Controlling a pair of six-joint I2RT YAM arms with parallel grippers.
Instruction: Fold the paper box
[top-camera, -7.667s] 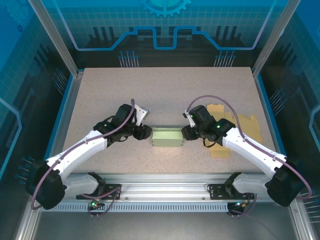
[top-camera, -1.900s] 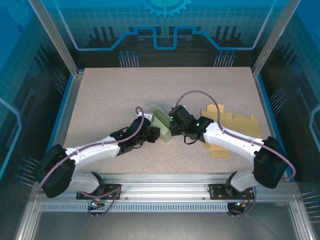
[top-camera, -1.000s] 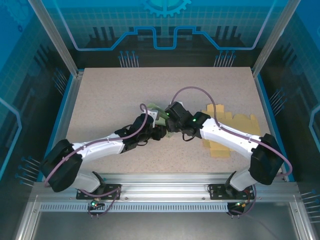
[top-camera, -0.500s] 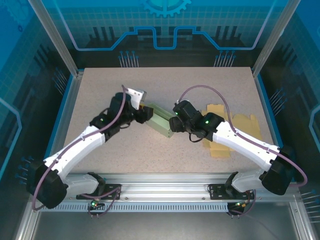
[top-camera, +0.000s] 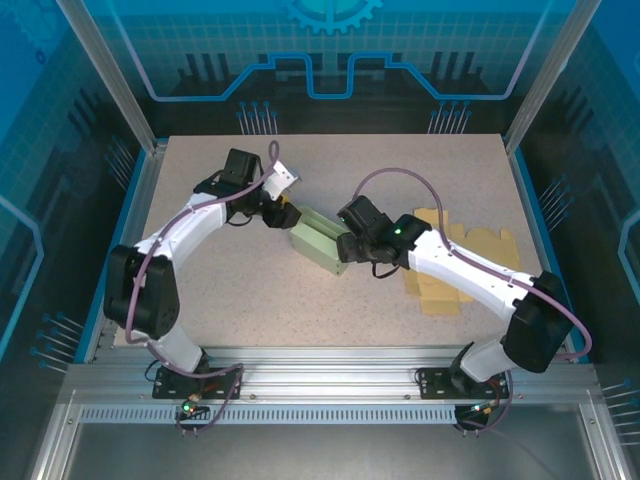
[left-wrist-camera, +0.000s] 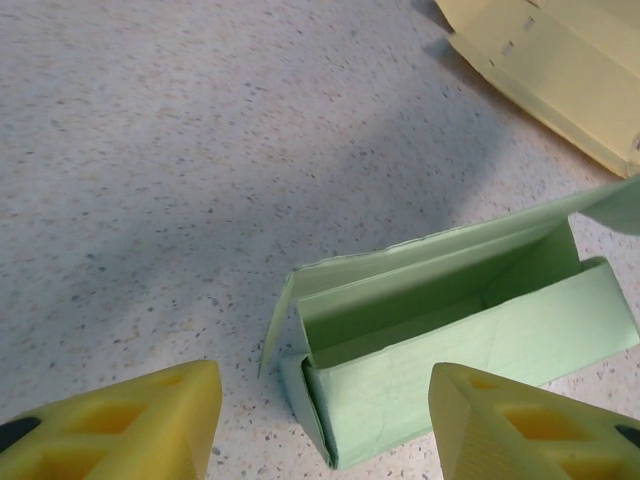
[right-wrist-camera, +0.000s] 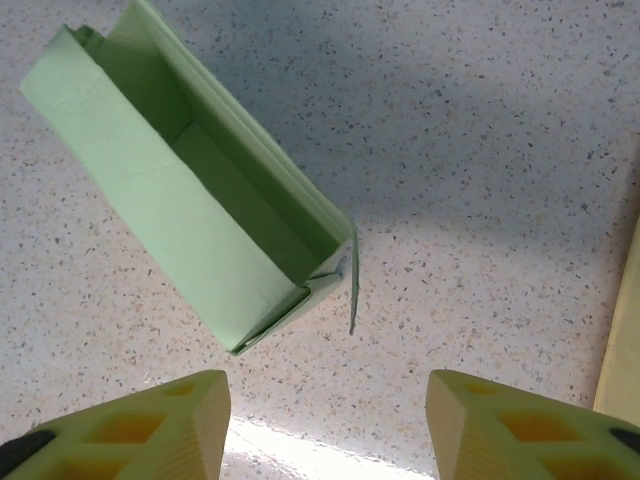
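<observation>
Left claw (left-wrist-camera: 322, 380) spread, empty, near green box (top-camera: 320, 243) end; right claw (right-wrist-camera: 328, 385) spread, empty, near other end.

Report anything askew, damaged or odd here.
The green box lies diagonally on the table. Its top is open and an end flap sticks out loose. No damage is visible.
</observation>
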